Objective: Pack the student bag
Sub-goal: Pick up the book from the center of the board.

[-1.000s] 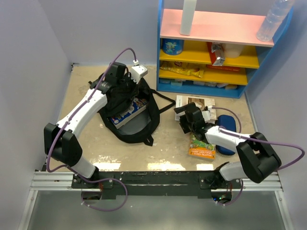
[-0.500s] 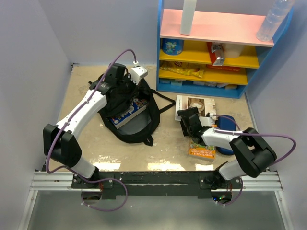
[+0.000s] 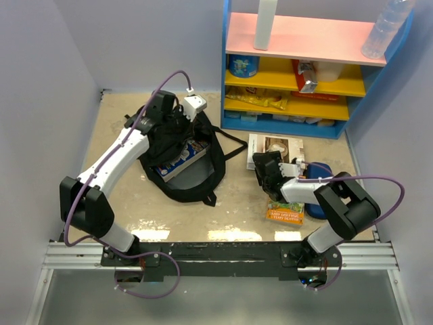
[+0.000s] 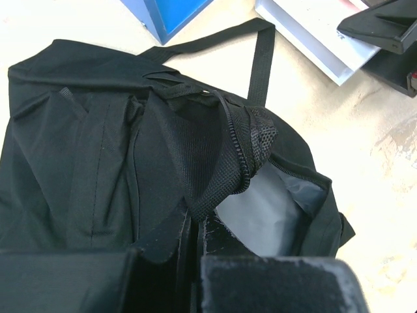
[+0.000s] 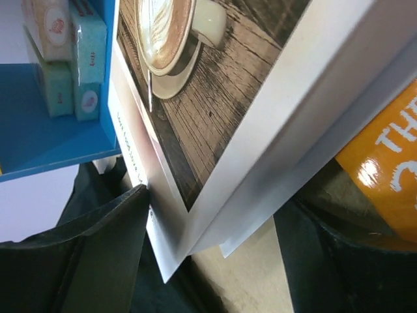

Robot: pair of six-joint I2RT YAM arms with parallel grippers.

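The student bag (image 3: 203, 177), black and soft, lies left of centre with its mouth held up; a blue book (image 3: 177, 162) shows inside. My left gripper (image 3: 177, 120) is shut on the bag's zipper edge (image 4: 225, 173), and the grey lining (image 4: 267, 215) shows beneath. A white book with a coffee-cup cover (image 3: 279, 145) lies to the right. My right gripper (image 3: 266, 164) stands open around its near-left corner (image 5: 195, 195), one finger (image 5: 91, 254) against the spine side, the other (image 5: 345, 261) apart from it. An orange book (image 5: 391, 150) lies beneath.
A blue shelf unit (image 3: 284, 128) with a pink top stands at the back right, just beyond the white book. A dark-blue pencil case (image 3: 323, 183) and the orange book (image 3: 284, 211) lie by the right arm. A bag strap (image 4: 262, 59) trails toward the shelf.
My right gripper has slid back toward the white book's corner, which now sits between its jaws, and the jaws have narrowed a little. The left gripper stays where it was with the bag edge.
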